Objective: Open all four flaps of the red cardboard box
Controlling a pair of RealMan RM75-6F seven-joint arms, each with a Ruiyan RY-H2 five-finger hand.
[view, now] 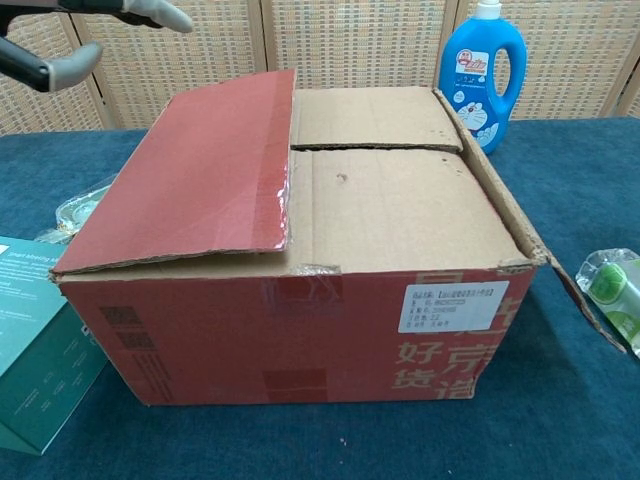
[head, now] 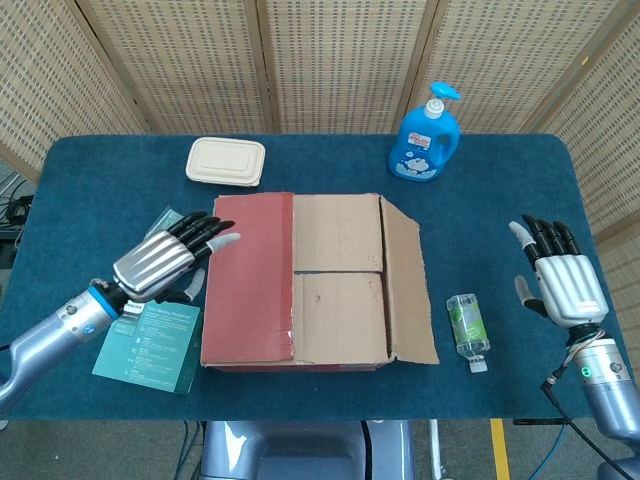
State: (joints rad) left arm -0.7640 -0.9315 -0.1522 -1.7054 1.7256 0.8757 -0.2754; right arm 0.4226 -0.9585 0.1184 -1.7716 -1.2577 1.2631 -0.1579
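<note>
Blue cloth covers the surface (head: 500, 190). Left hand (head: 170, 262), fingers spread and empty, hovers beside the red flap (head: 250, 275) of the red cardboard box (head: 310, 285) at centre; right hand (head: 562, 282) waits, likewise spread and empty. One side flap (head: 408, 280) hangs open; three look closed.

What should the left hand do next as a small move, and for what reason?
Probably slide the left hand a little further right to hook its fingertips under the free edge of the red flap. That flap lies closed on the red cardboard box, and the open hand hovers at its outer edge, holding nothing.
</note>
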